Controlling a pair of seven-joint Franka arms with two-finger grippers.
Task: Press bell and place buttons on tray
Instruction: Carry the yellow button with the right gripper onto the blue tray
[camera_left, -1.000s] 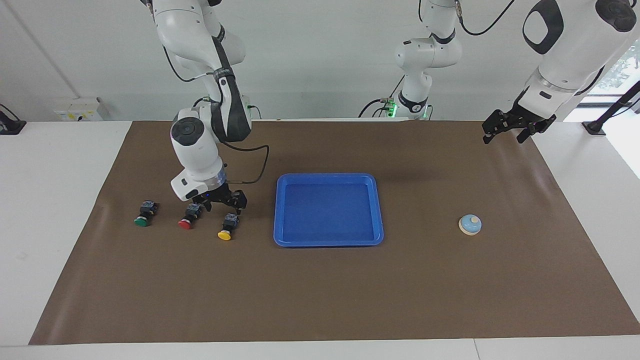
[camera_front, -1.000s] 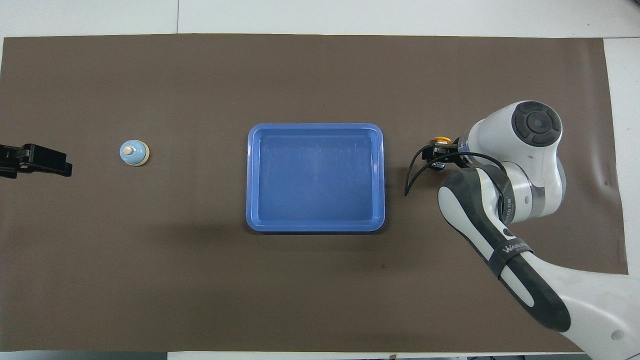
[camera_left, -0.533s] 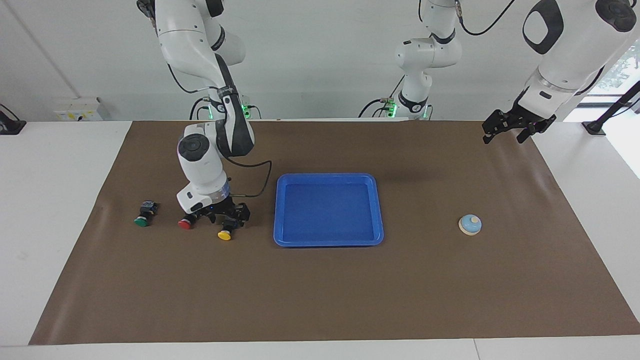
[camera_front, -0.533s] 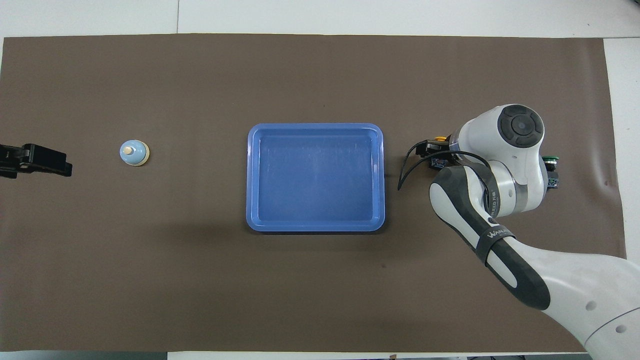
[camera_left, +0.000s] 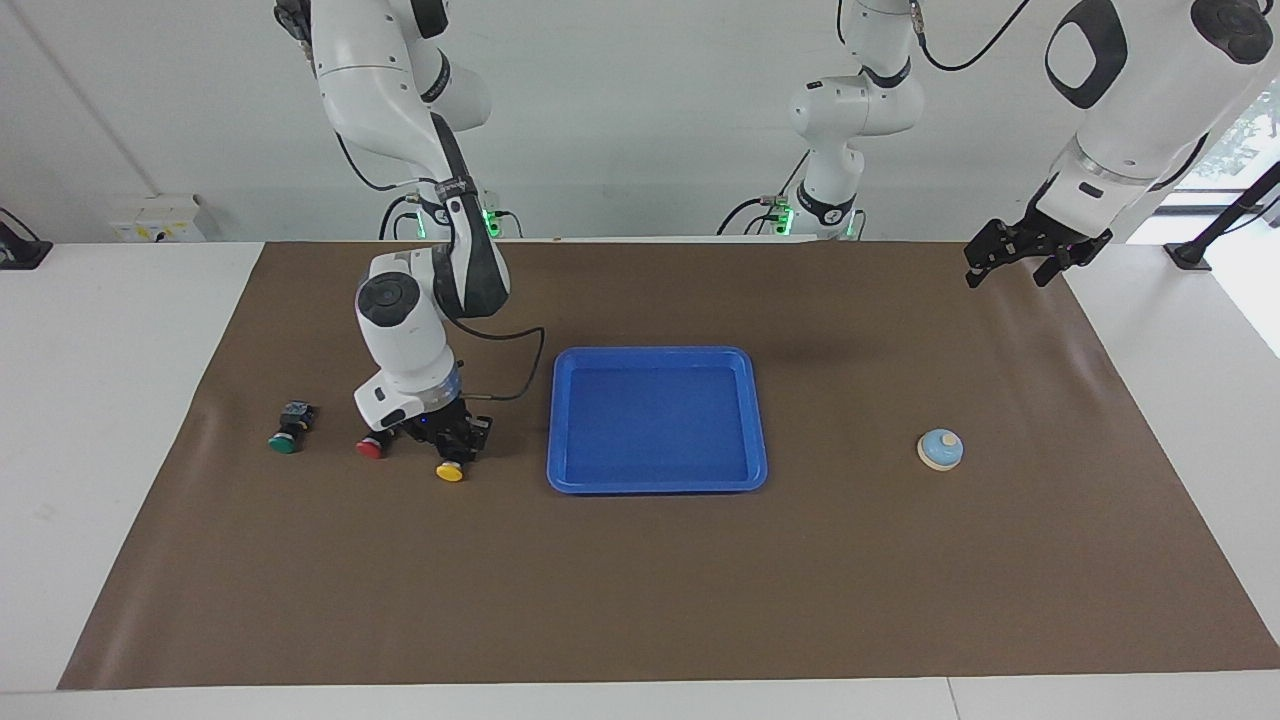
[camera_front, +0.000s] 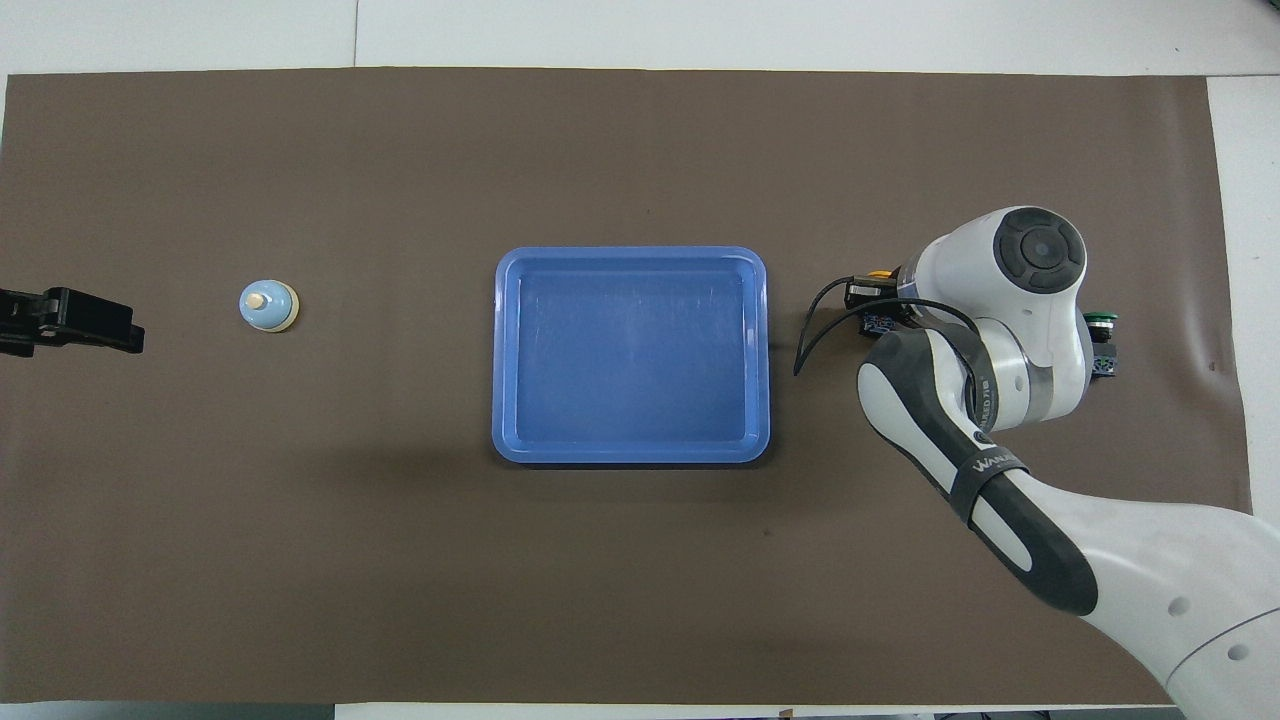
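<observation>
My right gripper (camera_left: 458, 444) is down on the mat, shut on the black body of the yellow button (camera_left: 450, 468). In the overhead view my right gripper (camera_front: 872, 306) and its arm hide most of the yellow button (camera_front: 880, 274). The red button (camera_left: 371, 449) lies beside it, close to the gripper. The green button (camera_left: 285, 441) (camera_front: 1102, 321) lies toward the right arm's end. The blue tray (camera_left: 558, 420) (camera_front: 499, 350) holds nothing. The bell (camera_left: 940, 449) (camera_front: 268, 305) stands toward the left arm's end. My left gripper (camera_left: 1010, 262) (camera_front: 70, 320) waits open above one short end of the mat.
A brown mat (camera_left: 640, 580) covers the table, with white table top around it. A black cable (camera_front: 815, 335) loops from the right wrist toward the tray's edge. The left arm's base (camera_left: 830, 200) stands at the table's edge nearest the robots.
My right gripper came down over the yellow button and its fingers closed on the button's body. The left arm, bell and tray stayed still.
</observation>
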